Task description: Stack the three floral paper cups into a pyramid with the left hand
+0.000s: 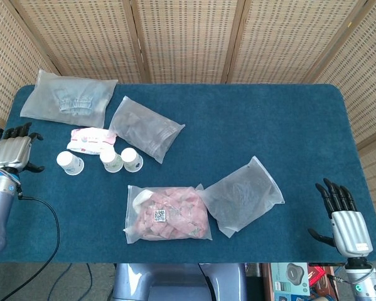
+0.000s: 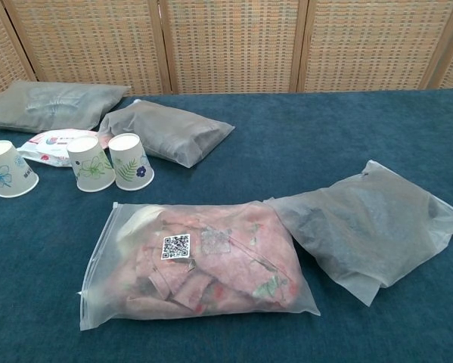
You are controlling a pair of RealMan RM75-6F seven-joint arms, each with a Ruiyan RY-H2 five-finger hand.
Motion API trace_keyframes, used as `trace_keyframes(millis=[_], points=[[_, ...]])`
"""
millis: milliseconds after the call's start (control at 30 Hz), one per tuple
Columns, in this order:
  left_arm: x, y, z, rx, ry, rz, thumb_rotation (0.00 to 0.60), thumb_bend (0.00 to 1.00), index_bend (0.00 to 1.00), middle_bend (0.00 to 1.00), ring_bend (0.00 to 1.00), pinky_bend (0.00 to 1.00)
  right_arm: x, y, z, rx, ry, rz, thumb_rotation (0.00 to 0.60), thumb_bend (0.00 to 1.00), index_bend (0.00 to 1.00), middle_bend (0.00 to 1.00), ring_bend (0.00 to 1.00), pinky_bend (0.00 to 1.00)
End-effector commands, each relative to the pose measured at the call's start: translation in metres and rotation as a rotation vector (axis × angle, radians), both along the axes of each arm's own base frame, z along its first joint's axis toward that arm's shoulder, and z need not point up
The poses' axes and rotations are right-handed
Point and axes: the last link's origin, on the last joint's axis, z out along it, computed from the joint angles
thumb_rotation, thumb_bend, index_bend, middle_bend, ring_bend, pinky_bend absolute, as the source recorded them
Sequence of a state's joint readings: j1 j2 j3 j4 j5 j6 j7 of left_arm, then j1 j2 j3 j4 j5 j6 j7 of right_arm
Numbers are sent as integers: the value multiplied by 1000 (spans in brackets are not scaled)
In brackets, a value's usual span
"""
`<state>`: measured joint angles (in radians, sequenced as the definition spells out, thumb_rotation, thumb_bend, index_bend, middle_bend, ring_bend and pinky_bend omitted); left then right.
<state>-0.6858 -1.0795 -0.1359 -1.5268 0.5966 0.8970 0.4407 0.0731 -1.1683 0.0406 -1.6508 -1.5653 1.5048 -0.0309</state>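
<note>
The left hand (image 1: 12, 152) is hanging off the left edge of the blue table (image 1: 250, 119), with its fingers spread a little and nothing in them. It is well apart from the cups. The right hand (image 1: 346, 219) is sitting over the near right corner of the table, fingers pointing up and apart, holding nothing. Only the head view is showing the two hands.

The three floral paper cups are standing upside down on the table, not stacked. The left cup (image 2: 5, 169) is standing alone. The middle cup (image 2: 91, 164) and the right cup (image 2: 130, 160) are standing just beside each other, touching or nearly so.

A small pink and white packet (image 2: 54, 145) is lying just behind the cups. A grey bag (image 2: 165, 131) is lying behind the right cup, and another grey bag (image 2: 48, 100) is lying in the far left corner. A clear bag of pink things (image 2: 200, 265) is lying near the front, and a cloudy bag (image 2: 370, 223) is lying beside it on the right.
</note>
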Motion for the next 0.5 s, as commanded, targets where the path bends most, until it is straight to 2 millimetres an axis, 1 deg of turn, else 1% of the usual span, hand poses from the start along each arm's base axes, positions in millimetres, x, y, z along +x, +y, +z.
trace_keyframes(millis=[33,200,500], points=[[-8,3,-9,-26,3,31,600,186,279,0,0,0,0,0,0,1,1,-1,600,93,0,0,0,0],[-11,4,-28,-68,2,44,600,187,279,0,0,0,0,0,-1,3,2,-1,600,93,0,0,0,0],[-5,10,-58,-95,25,15,600,187,279,0,0,0,0,0,-1,6,3,0,600,94,0,0,0,0]])
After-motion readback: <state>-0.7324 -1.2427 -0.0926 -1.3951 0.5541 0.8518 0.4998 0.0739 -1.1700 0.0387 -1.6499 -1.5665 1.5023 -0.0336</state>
